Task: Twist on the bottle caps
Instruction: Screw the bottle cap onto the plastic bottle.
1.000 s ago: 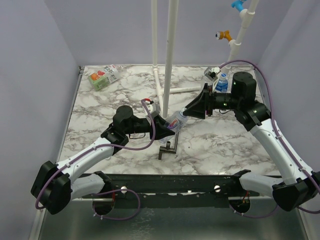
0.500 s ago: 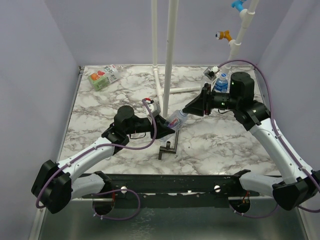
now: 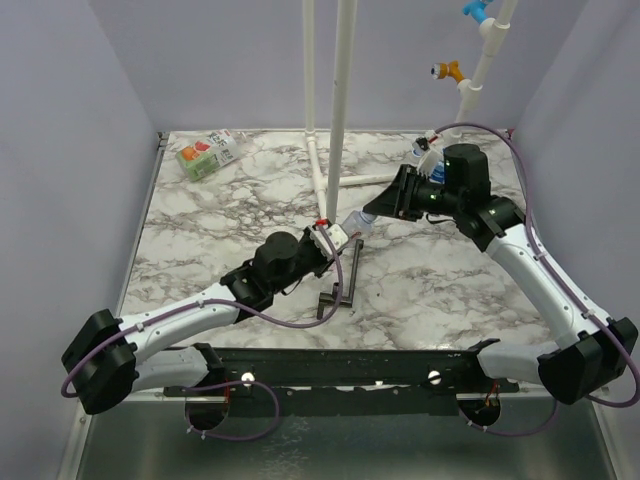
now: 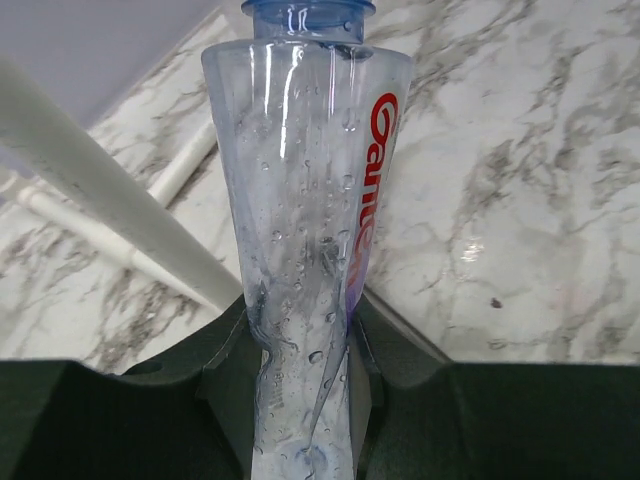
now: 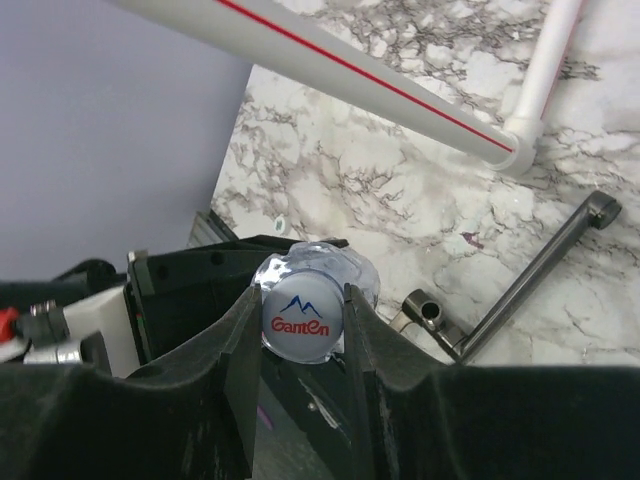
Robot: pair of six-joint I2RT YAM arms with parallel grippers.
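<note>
My left gripper (image 3: 340, 236) is shut on a clear plastic bottle (image 3: 354, 224) and holds it tilted above the table's middle, neck pointing to the far right. In the left wrist view the bottle (image 4: 300, 190) is squeezed flat between the jaws of the left gripper (image 4: 300, 345), with a blue neck ring at the top. My right gripper (image 3: 376, 212) meets the bottle's neck end. In the right wrist view the right gripper (image 5: 302, 320) has both fingers pressed on a white bottle cap (image 5: 300, 316) with a red and blue logo, which sits at the bottle's mouth.
A black T-shaped tool (image 3: 337, 291) lies near the front middle and shows in the right wrist view (image 5: 525, 275). Tall white pipes (image 3: 340, 100) stand behind the bottle. A carton with a green, orange and red label (image 3: 205, 156) lies at the far left. A blue-labelled bottle (image 3: 432, 161) stands behind the right arm.
The left arm has reached forward and right, carrying the bottle toward the pipes. The right gripper has drawn back and stayed at the bottle's neck end.
</note>
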